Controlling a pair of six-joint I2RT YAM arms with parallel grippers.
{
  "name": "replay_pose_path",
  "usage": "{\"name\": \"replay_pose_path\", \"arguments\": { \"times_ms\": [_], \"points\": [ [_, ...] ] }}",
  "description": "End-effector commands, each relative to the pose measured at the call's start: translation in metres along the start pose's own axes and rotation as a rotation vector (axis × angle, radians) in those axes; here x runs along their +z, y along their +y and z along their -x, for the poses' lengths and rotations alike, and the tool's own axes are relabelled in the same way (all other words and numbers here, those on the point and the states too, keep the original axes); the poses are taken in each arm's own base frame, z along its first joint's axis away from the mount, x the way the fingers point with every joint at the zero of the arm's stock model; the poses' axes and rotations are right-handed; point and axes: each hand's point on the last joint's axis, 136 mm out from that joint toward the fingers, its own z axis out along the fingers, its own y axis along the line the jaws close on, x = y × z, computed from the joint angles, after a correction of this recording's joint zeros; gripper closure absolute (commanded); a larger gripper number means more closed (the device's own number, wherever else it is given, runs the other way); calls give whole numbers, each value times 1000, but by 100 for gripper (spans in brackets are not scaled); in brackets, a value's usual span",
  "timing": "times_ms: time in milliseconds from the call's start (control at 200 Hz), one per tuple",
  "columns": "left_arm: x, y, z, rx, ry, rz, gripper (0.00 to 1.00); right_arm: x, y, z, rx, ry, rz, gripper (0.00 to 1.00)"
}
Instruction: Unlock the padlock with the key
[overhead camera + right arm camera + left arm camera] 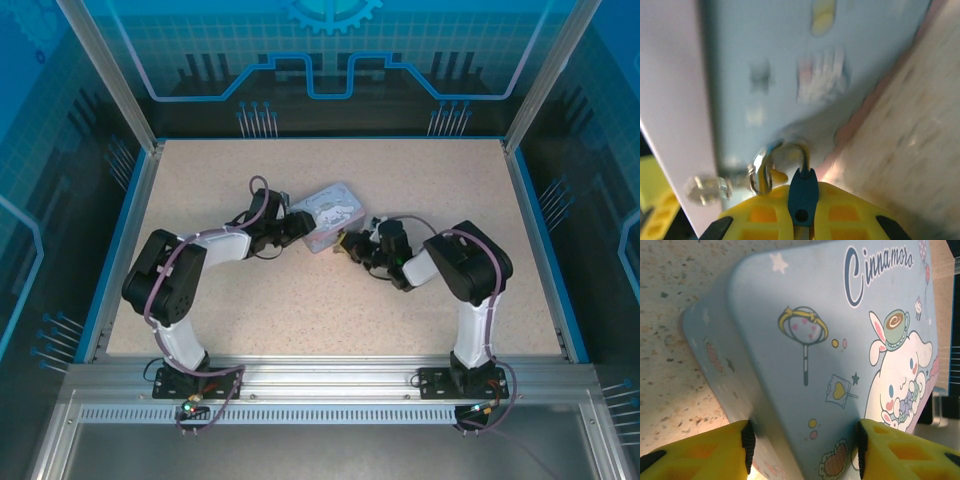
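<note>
The padlock (802, 192), a slim teal-tinted metal body with a bright curved shackle, hangs open at the hasp of the tin (790, 315), and the right gripper (803, 202) is clenched on it. Whether the key is seated is lost in the blur, but the padlock is already unlocked. The left gripper (804, 440) grasps the smooth printed tin on the speckled table (300, 300).

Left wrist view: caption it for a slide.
Yellow claw straddling a corner of the cartoon tin on the speckled table.

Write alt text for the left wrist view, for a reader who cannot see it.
A pale blue Cinnamoroll tin lies on a speckled table, its near end between the two yellow fingers of the left gripper; whether their black pads press it is unclear.
</note>
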Motion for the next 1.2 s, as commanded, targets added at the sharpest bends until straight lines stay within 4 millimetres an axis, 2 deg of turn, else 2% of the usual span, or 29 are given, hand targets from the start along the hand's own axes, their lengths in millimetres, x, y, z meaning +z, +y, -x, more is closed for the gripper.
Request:
{"name": "replay_pose_path", "arguments": {
  "times_ms": [0,125,215,360,490,505,540,615,685,730,750,865,955,1021,1121,1191],
  "points": [
    [7,98,-87,-93,271,325,48,-16,3,37,-7,-47,-44,100],
    [9,97,-87,-99,270,317,48,-31,-3,47,-36,-38,-94,100],
    [8,92,-84,-88,257,301,45,-43,-13,46,-37,-32,-136,100],
    [-2,72,-72,-56,218,242,23,-61,-27,34,-62,-7,-210,100],
    [-20,46,-58,-29,168,185,9,-85,-44,26,-85,-9,-311,100],
    [-23,43,-56,-27,163,178,3,-88,-44,26,-89,-13,-315,100],
    [-28,35,-53,-23,150,162,1,-95,-51,23,-84,-12,-348,90],
    [-44,19,-42,-8,103,130,1,-110,-54,22,-96,-26,-379,54],
    [-61,7,-33,15,56,114,1,-125,-49,25,-123,-55,-404,24],
    [-73,0,-25,29,21,115,1,-136,-44,27,-149,-72,-422,11],
    [-79,-3,-21,38,7,115,1,-141,-41,28,-161,-80,-427,2],
    [-114,-9,1,69,-93,146,1,-173,-19,40,-238,-144,-458,0],
    [-143,-1,20,88,-191,205,1,-198,4,55,-316,-209,-488,0],
    [-162,7,34,115,-273,262,1,-217,13,68,-371,-264,-556,0],
    [-189,27,55,220,-430,388,1,-239,16,94,-435,-359,-680,0],
    [-205,43,70,307,-561,473,1,-253,9,114,-477,-464,-783,0]
  ]
}}
